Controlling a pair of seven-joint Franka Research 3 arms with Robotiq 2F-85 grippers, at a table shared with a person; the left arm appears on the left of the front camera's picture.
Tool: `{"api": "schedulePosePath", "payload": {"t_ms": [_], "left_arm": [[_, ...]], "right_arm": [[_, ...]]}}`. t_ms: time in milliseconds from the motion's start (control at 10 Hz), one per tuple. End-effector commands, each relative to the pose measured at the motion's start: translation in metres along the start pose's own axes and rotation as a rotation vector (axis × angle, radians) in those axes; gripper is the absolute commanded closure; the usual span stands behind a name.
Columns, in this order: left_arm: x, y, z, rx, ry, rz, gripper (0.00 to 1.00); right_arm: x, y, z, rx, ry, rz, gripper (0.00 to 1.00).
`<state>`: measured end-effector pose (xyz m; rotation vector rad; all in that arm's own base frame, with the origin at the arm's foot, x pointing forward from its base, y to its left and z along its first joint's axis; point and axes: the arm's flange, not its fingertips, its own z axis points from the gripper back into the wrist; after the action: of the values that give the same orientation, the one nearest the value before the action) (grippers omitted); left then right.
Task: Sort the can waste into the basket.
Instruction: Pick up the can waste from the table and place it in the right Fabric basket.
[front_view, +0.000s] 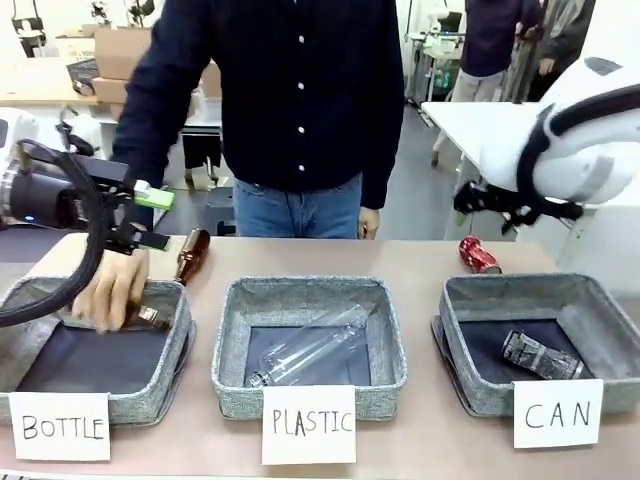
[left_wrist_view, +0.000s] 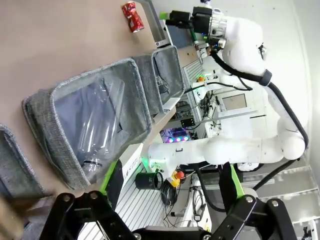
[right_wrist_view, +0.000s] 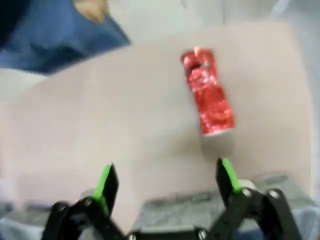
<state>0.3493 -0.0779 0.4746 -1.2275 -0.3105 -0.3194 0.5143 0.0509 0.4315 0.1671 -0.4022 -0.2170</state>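
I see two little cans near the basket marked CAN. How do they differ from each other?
Colour: the red can is shiny red with silver ends, while the black-and-silver can is dark with silver patches.
Place: the black-and-silver can lies inside the CAN basket, on its dark floor. The red can lies on the bare table behind that basket.
Both are small, dented and lying on their sides.
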Motion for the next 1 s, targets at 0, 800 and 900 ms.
{"api": "schedulePosePath", "payload": {"t_ms": [0,800,900], "left_arm": [[0.0,-0.001,0.002,0.001,0.005,-0.003,0.0],[0.0,-0.001,0.002,0.001,0.005,-0.003,0.0],[0.0,-0.001,0.002,0.001,0.005,-0.003,0.0]], "right_arm": [[0.001,0.01,0.003,0.015,-0.064,0.035,0.0],[0.078,-0.012,-0.119,-0.245,0.183,-0.002,0.0],[0.086,-0.017,-0.14,-0.277,0.21,-0.019,0.0]]}}
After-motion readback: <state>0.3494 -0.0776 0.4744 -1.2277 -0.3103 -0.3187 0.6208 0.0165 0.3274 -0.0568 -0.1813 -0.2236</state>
